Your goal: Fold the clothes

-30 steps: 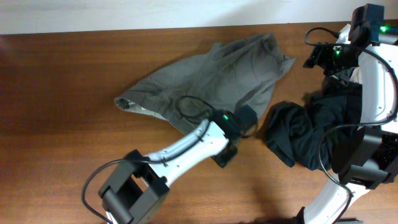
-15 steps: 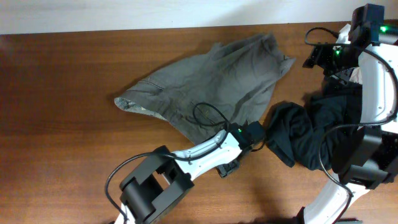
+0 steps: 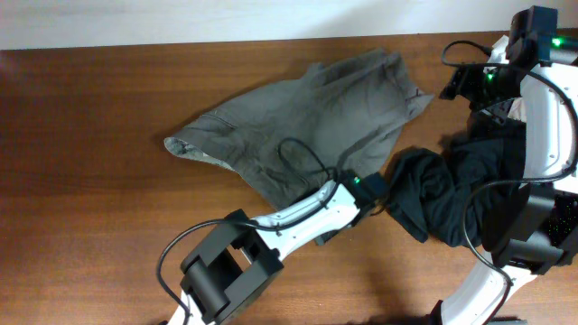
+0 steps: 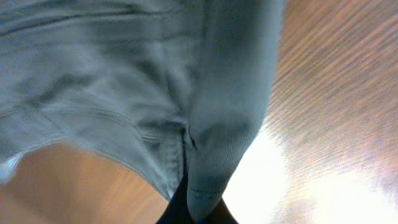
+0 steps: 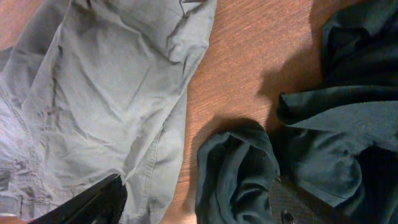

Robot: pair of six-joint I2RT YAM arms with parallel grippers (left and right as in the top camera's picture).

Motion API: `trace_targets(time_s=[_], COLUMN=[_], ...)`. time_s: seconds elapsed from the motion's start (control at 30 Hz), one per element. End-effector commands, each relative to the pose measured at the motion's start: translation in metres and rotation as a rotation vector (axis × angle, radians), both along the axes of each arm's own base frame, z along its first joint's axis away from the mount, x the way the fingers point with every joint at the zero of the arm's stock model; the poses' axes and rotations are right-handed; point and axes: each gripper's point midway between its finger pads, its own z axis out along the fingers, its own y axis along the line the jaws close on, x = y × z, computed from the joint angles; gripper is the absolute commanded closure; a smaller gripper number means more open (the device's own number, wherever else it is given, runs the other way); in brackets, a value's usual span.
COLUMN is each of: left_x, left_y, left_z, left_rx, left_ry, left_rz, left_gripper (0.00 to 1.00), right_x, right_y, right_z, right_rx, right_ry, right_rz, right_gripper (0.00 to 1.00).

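A crumpled grey garment (image 3: 307,117) lies spread across the middle of the wooden table (image 3: 81,162). My left gripper (image 3: 370,190) is at the garment's lower right edge. In the left wrist view the gripper (image 4: 200,214) is shut on a fold of the grey fabric (image 4: 155,81), with the cloth pinched between the dark fingertips (image 4: 176,213). A dark green-black garment (image 3: 452,199) lies bunched at the right. My right gripper (image 3: 461,83) hangs open above the table's far right. In its wrist view the gripper (image 5: 186,208) looks down on the grey garment (image 5: 106,93) and the dark garment (image 5: 242,174), holding nothing.
The dark garment pile sits right next to my left gripper and reaches to the right arm's base (image 3: 533,226). The table's back edge meets a white wall (image 3: 181,18). Bare wood (image 5: 249,56) separates the two garments.
My left gripper has turned at the grey garment's lower edge and shut on its fabric. The garment has shifted slightly. The right arm has not moved.
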Motion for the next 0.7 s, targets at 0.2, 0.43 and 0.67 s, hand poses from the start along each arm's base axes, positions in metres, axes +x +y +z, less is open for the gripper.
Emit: trace_targets(time_s=[0.2,0.43,0.67], left_x=[0.058,0.071,0.069], left_y=[0.038,0.114,0.149], left_z=[0.187,0.254,0.272], left_rx=[-0.263,-0.381,-0.387], left_ry=[-0.353,-0.496,-0.533], left_rz=[0.314,0.501,0.559], left_gripper=[1.0,1.0,1.0], right_x=[-0.009,-0.02,-0.028], right_y=[0.006,0.029,0.099], right_z=[0.002,-0.005,-0.024], right_rx=[-0.006,-0.014,0.012], right_ry=[0.016,0.056,0.066], right_rz=[0.067,0.2,0.495], right_gripper=[0.21,0.27,0.22])
